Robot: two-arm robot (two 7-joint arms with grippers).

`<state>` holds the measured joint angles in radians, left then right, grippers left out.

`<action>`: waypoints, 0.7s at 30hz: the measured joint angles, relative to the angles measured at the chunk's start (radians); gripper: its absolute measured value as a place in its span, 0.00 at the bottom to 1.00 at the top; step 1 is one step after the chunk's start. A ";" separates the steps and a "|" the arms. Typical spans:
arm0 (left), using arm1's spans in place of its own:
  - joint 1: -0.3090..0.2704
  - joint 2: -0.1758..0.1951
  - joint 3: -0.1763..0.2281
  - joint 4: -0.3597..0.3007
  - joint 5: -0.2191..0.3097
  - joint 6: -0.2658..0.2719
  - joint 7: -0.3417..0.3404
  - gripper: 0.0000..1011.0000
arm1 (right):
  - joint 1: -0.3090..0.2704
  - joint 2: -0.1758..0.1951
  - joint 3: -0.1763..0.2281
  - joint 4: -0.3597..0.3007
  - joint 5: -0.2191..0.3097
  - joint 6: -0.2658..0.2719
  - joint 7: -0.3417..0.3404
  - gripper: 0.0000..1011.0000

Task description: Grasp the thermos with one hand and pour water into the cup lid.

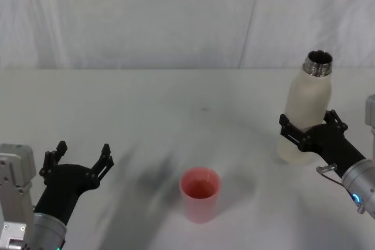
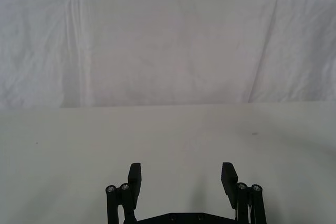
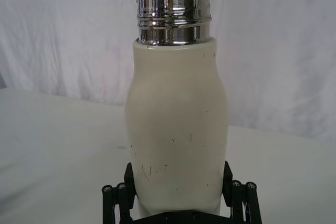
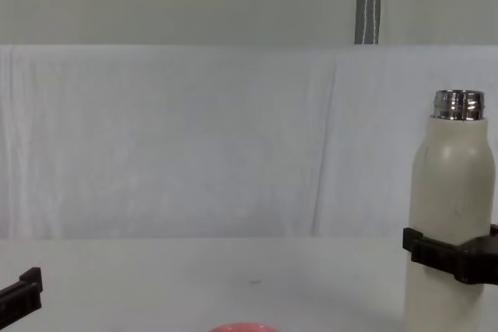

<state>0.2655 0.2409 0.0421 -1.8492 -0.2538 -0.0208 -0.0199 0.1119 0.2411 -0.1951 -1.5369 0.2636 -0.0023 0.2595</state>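
Thermos [image 1: 307, 109] upright near the table's [image 1: 146, 103] right edge, well apart from cup lid [image 1: 200, 194] at front centre; bare white surface between. Right gripper [image 1: 311, 130] reaching in low, jaws clamped around the matte cream body, steel neck open above. Left gripper [image 1: 79, 157] at front left, spread wide, holding nothing.

A plain white matte surface [image 1: 146, 109] carries the small round pink-red cup lid [image 1: 200, 194] near its front (open end up) and the tall cream-white steel-necked thermos [image 1: 306, 109] upright, well apart on the right.
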 joint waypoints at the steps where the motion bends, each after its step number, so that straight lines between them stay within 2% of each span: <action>1: 0.000 0.000 0.000 0.000 0.000 0.000 0.000 0.99 | 0.003 -0.001 0.000 0.007 -0.002 -0.002 -0.004 0.94; 21: 0.000 0.000 0.000 0.000 0.000 0.000 0.000 0.99 | 0.054 -0.033 0.001 0.084 -0.014 -0.031 -0.025 0.94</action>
<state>0.2655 0.2410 0.0421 -1.8492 -0.2538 -0.0208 -0.0199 0.1658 0.2081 -0.1943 -1.4527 0.2500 -0.0337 0.2341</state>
